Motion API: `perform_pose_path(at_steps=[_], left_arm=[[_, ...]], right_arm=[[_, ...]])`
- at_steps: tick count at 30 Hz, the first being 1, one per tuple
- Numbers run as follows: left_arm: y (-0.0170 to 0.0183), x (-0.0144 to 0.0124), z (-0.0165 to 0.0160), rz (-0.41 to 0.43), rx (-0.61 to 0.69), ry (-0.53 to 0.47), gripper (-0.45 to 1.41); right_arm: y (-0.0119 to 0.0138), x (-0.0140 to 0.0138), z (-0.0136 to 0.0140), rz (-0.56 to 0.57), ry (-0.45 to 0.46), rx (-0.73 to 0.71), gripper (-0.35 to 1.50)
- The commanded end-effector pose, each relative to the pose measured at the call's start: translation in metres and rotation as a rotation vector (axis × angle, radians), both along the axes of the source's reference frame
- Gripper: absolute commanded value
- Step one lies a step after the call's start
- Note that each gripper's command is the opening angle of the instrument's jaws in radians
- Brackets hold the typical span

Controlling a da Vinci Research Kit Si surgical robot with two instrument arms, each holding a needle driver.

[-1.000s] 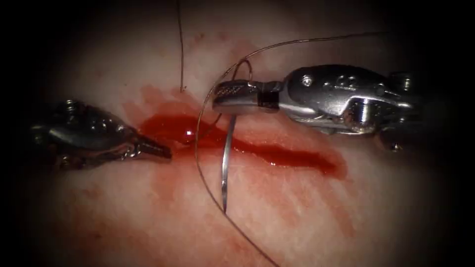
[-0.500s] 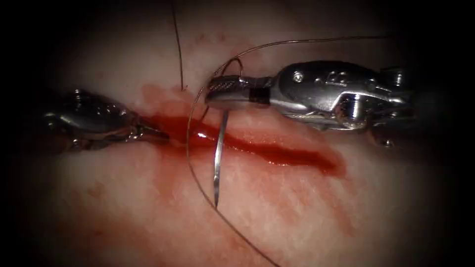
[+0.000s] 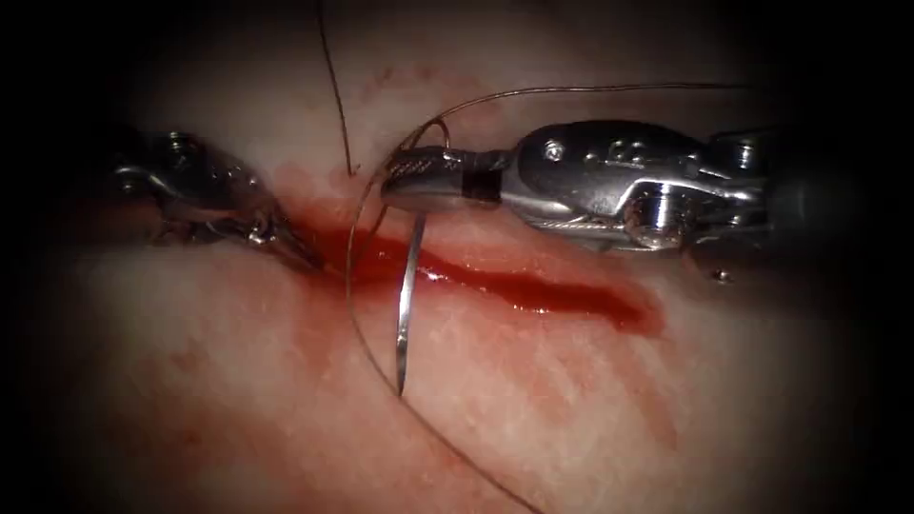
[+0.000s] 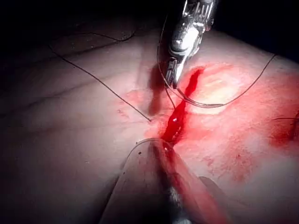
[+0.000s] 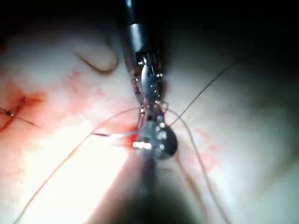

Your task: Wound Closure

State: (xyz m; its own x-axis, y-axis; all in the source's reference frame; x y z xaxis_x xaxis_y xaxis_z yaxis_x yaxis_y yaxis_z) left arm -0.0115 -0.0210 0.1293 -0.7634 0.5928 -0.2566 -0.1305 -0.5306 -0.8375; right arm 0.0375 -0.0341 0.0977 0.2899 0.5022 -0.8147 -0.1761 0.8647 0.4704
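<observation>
The tissue [image 3: 533,400] spreads across the endoscope view, pale with a reddish stain, and the cut [image 3: 514,286] runs through its middle from left to right, filled with red fluid [image 3: 562,297].

The right arm's tool [image 3: 419,181] reaches in from the right and lies along the far edge of the cut. Its jaws are closed on the needle [image 3: 407,305] close to the thread end of its curve. Since a second ago this tool has slid a little to the left and farther away, and the needle has gone with it.

The left arm's tool [image 3: 286,243] sits at the left end of the cut, its tip pointing down into the red fluid there. Its jaws look pressed together, with nothing seen between them. A second ago it lay lower and nearer, pointing right; it now stands farther away and tilts more steeply.

The needle hangs from the right jaws across the cut, its point down on the near side. It lies over the tissue and is not in it.

The thread [image 3: 354,286] curves from the far right round to the left of the needle and trails off toward the near side; at the needle's held end, thread loops over the jaws and down toward the cut.
</observation>
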Motion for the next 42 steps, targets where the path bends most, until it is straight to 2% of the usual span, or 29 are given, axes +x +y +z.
perform_pose_path(at_steps=[1, 13, 19, 26, 28, 30, 32, 36, 42], left_arm=[[0.0002, -0.0008, 0.0008, 0.004, 0.001, -0.002, -0.45], [-0.0014, -0.0036, 0.0025, 0.009, -0.019, 0.005, -0.45], [-0.0019, -0.0039, 0.0028, 0.017, -0.015, 0.011, -0.45], [-0.0025, -0.0038, 0.0030, 0.112, 0.103, 0.033, -0.45], [-0.0028, -0.0038, 0.0031, 0.124, 0.139, 0.017, -0.28], [-0.0031, -0.0038, 0.0032, 0.126, 0.165, -0.005, 0.04], [-0.0033, -0.0039, 0.0030, 0.129, 0.176, -0.020, 0.19], [-0.0035, -0.0039, 0.0022, 0.133, 0.207, -0.040, 0.66], [-0.0028, -0.0039, 0.0010, 0.120, 0.198, -0.061, 0.71]], right_arm=[[-0.0001, 0.0008, 0.0003, -0.001, 0.003, -0.002, -0.35], [-0.0002, 0.0008, 0.0002, -0.003, 0.004, -0.001, -0.35], [-0.0002, 0.0008, 0.0003, -0.002, 0.004, -0.001, -0.35], [0.0000, 0.0007, 0.0004, -0.002, 0.003, -0.001, -0.35], [0.0003, 0.0007, 0.0005, 0.000, 0.002, -0.001, -0.35], [0.0005, 0.0006, 0.0007, 0.002, 0.000, -0.001, -0.35], [0.0009, 0.0004, 0.0010, 0.005, -0.002, -0.001, -0.35], [0.0017, 0.0003, 0.0015, 0.012, -0.006, -0.001, -0.35], [0.0027, 0.0007, 0.0021, 0.026, -0.012, 0.000, -0.35]])
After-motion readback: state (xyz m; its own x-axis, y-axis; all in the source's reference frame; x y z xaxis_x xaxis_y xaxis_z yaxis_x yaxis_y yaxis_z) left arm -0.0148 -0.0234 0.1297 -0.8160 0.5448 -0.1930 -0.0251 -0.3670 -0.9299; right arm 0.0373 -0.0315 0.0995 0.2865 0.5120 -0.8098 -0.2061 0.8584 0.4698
